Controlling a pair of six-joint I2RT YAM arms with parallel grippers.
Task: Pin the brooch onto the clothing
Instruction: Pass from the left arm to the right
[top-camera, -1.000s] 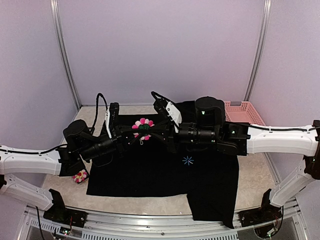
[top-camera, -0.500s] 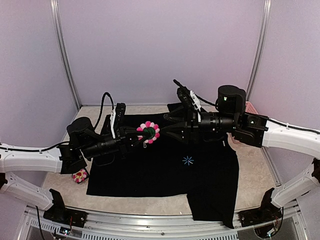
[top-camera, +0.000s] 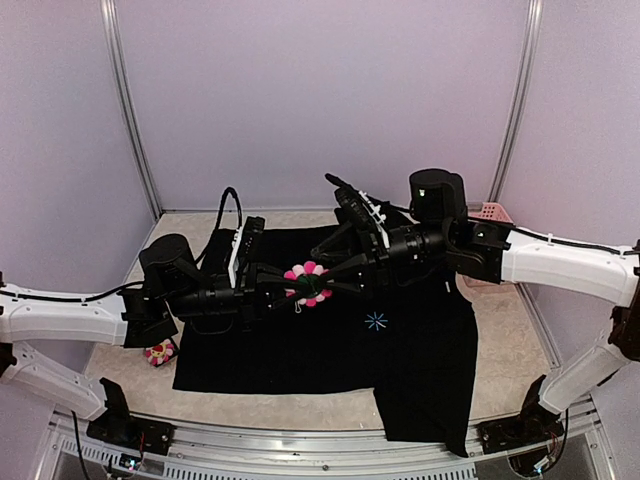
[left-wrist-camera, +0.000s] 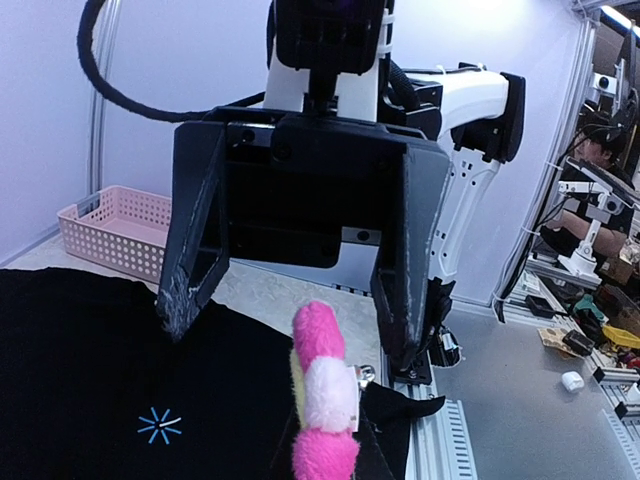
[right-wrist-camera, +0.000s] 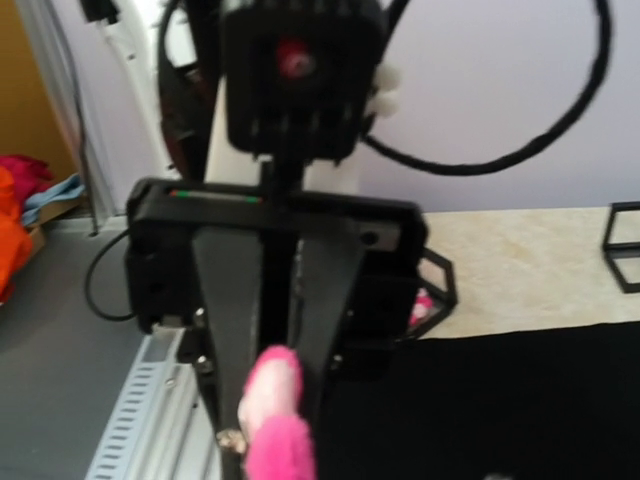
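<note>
No words, numbers or brand names can be read in any view. The only printed mark is a small light-blue starburst (top-camera: 376, 320) on the black T-shirt (top-camera: 300, 350), just right of centre in the top view and at lower left in the left wrist view.

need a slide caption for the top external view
Left gripper holds the flower brooch over the black T-shirt, the open right gripper facing it.

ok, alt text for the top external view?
The left pincer holds a pink-and-white flower brooch above a black T-shirt spread on the table, with the right pincer open and facing it. A second flower lies by the left arm, and a pink basket sits at the far right.
</note>
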